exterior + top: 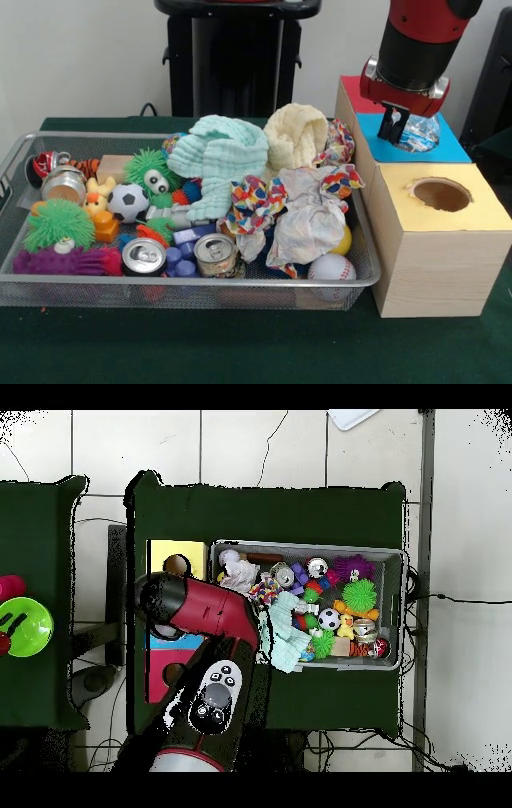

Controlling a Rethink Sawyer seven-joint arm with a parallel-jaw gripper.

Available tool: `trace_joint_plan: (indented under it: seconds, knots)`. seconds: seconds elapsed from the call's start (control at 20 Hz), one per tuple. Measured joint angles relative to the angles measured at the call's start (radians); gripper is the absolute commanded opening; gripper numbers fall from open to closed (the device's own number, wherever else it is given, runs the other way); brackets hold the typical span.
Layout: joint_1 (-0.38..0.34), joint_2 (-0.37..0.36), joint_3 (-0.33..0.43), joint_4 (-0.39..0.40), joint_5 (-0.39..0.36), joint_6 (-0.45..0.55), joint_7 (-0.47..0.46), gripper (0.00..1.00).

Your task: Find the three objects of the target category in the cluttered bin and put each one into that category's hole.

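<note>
Black two-finger gripper [398, 128] on the red and black arm hangs over the blue-topped section of the wooden box [436, 240] at the table's right edge, clenched on a crushed clear plastic bottle with blue label [418, 134], crinkled and glinting, sitting in the blue hole. Yellow-topped hole [442, 194] nearer the front edge is open. Silver wire mesh tray [160, 290], crammed with toys, cloths and silver drink cans [144, 257], sits left of the box.
</note>
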Motion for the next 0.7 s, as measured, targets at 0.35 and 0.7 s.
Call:
trace_joint_plan:
  seconds: [0.35,0.7]
  knots:
    - [-0.011,-0.005,0.011,0.005,0.000,0.000,0.000,0.00]
    - [-0.019,-0.009,0.020,0.010,0.000,-0.001,0.000,0.00]
